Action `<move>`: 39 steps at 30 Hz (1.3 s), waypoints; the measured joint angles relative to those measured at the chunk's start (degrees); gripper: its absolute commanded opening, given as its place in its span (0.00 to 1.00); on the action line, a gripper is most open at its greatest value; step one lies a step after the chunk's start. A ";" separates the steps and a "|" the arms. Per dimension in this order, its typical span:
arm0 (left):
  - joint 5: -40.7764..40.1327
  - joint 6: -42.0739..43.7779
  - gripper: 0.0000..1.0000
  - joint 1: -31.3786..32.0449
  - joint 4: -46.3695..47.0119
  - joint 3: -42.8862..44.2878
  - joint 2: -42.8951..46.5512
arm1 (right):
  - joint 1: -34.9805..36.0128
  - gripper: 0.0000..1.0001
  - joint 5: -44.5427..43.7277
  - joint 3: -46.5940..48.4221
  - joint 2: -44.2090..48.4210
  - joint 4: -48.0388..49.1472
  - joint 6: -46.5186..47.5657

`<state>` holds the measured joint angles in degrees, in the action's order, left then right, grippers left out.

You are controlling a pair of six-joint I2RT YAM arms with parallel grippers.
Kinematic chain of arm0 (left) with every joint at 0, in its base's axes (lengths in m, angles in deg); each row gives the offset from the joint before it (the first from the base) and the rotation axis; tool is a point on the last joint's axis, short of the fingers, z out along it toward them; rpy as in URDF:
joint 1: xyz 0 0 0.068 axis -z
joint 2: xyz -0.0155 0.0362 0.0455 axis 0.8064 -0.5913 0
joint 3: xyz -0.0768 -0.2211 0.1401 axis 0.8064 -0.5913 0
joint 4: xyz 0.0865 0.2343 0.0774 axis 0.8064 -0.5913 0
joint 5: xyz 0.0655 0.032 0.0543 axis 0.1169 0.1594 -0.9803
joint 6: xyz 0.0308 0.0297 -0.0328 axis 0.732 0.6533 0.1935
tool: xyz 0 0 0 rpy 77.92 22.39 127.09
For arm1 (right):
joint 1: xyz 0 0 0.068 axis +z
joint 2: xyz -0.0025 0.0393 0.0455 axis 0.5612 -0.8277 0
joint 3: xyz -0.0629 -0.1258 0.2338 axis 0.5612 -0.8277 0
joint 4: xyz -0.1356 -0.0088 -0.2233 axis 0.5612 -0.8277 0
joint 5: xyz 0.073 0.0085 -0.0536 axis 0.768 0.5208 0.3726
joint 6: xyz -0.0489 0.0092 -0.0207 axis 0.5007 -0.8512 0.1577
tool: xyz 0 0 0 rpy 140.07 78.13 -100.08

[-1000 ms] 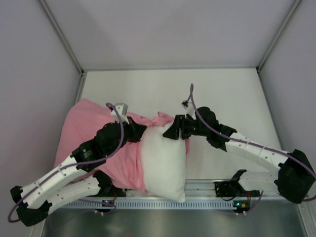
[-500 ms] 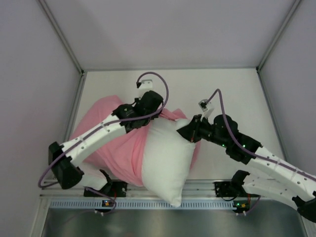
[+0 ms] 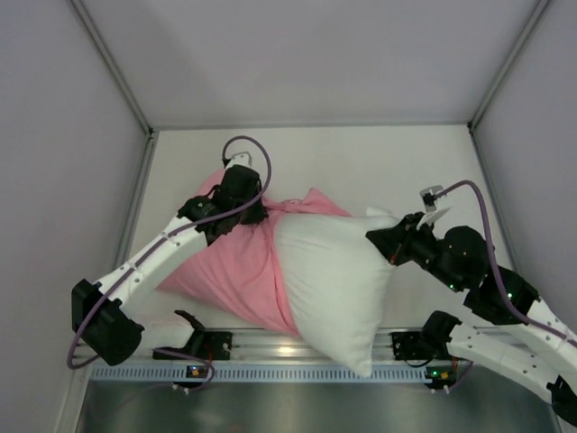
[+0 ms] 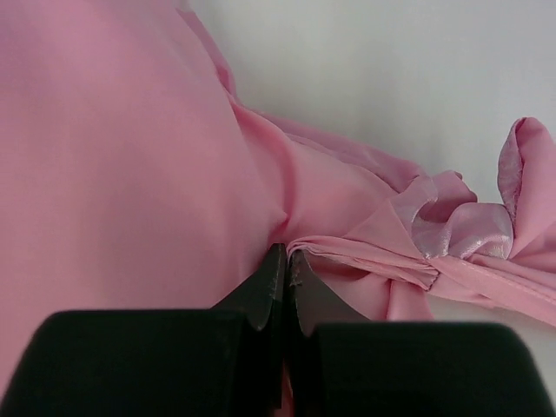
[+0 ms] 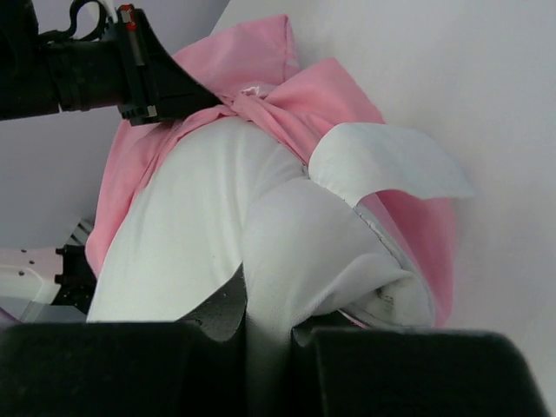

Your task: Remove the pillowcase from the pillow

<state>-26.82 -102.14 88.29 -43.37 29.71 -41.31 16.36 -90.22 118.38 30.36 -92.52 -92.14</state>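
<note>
Gripping opposite ends: left gripper [image 4: 287, 261] pinched shut on pillowcase [image 3: 234, 271] fold, right gripper [image 5: 265, 304] clamped on pillow [image 3: 334, 271] corner. Risk of either thin bite slipping under tension, or fabric bunching.

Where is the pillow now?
Top view: the pillow lies near the table's front centre, half out of the pillowcase on its left, the right gripper pinching its right corner.

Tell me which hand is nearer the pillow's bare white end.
Right. The right hand grips the pillow at a white corner; the left hand pinches the pink pillowcase, off the white fabric.
</note>
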 measured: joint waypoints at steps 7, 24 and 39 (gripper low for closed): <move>8.17 0.35 0.54 -0.55 1.09 -3.50 7.78 | 0.39 0.00 -9.60 2.60 3.87 -7.39 1.14; 26.36 -9.92 0.91 5.81 -0.04 -21.97 37.51 | 0.37 0.00 -23.56 3.69 -5.33 -8.22 -0.81; 12.74 -12.74 0.84 35.74 12.61 -21.44 15.54 | -0.09 0.00 -24.35 1.75 -9.99 -6.62 -1.05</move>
<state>-14.08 -114.89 124.03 -30.76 8.27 -25.77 16.27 -114.57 120.13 20.37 -99.15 -93.19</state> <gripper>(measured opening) 0.927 0.060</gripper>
